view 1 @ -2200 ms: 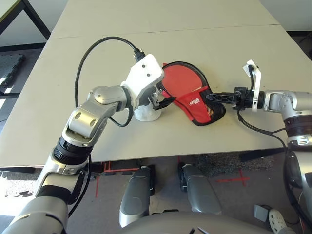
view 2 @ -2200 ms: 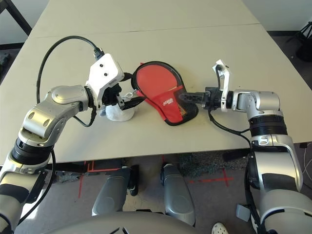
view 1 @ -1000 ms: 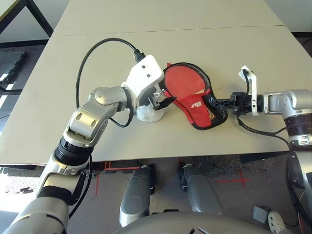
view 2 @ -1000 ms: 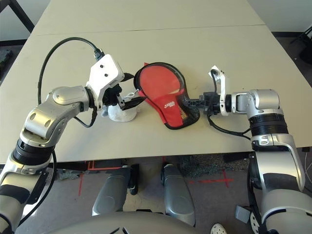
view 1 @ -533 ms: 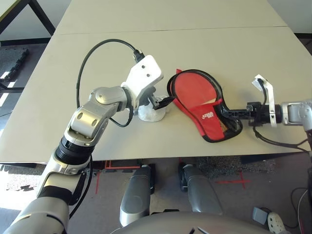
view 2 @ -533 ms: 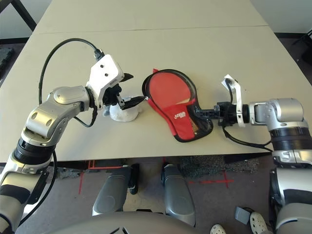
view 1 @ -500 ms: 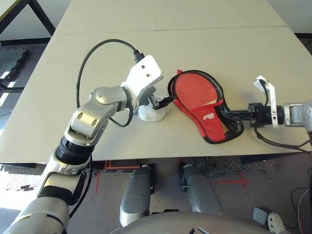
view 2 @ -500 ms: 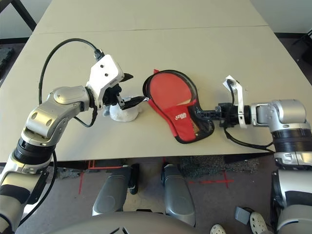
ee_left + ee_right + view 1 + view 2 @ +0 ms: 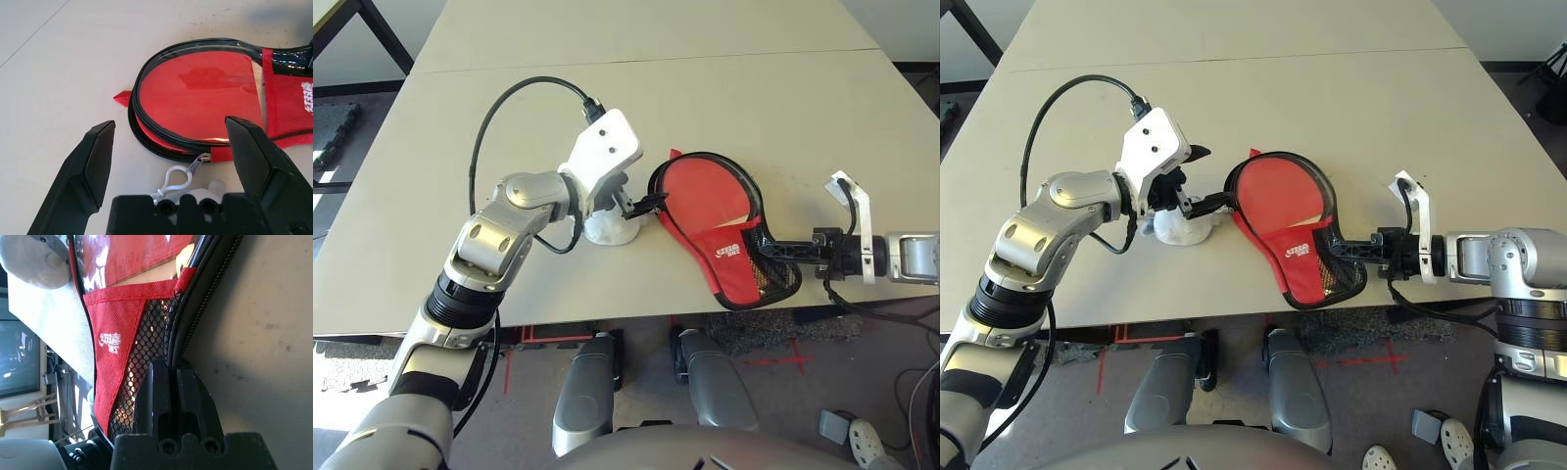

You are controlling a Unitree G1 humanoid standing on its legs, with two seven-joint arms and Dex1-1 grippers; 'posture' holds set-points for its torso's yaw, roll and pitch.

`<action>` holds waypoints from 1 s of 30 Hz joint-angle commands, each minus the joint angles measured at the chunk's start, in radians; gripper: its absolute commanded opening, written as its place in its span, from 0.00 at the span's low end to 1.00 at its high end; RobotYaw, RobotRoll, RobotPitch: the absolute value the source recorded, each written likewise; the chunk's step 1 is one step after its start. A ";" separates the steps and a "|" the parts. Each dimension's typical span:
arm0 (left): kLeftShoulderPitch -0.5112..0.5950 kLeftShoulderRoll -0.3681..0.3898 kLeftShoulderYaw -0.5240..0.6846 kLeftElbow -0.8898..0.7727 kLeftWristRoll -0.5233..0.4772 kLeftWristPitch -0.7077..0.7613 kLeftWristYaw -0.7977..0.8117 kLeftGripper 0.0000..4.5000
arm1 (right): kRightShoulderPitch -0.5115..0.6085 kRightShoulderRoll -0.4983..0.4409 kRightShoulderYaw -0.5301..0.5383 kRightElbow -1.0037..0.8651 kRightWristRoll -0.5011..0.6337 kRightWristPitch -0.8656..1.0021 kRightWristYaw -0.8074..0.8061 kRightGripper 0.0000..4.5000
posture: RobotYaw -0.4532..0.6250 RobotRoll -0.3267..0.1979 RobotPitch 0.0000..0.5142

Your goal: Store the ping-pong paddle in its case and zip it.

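Mostly red fabric case (image 9: 724,230) — black-edged

We see a broad pale beige counter (image 9: 724,88) filling the upper part of the frame, with a thin seam crossing it from side to side near the top. Its front edge runs along the lower middle. On it, right of centre, lies the red case (image 9: 720,225), its narrow end close to that front edge. Just left of the case sits a fluffy grey-and-white plush animal, resting on the counter.
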State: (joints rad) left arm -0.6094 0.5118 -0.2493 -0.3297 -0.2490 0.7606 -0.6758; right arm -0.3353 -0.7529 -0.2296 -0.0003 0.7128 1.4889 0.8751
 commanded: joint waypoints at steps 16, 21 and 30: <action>0.023 0.012 -0.003 0.006 0.011 -0.007 -0.009 1.00 | -0.136 -0.332 0.207 0.128 -0.084 -0.357 0.293 0.84 | 0.50 0.62 0.40; 0.014 0.012 -0.007 0.021 0.016 -0.016 -0.012 1.00 | -0.306 -0.303 0.335 0.356 -0.296 -0.780 0.434 0.99 | 0.50 0.62 0.39; 0.023 0.050 0.018 0.019 0.021 -0.009 -0.019 1.00 | -0.556 -0.092 0.434 0.723 -0.502 -1.236 0.612 0.99 | 0.52 0.62 0.40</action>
State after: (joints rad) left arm -0.6017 0.5475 -0.2412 -0.3023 -0.2352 0.7456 -0.6839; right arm -0.8745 -0.8567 0.1874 0.6758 0.2403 0.3088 1.4558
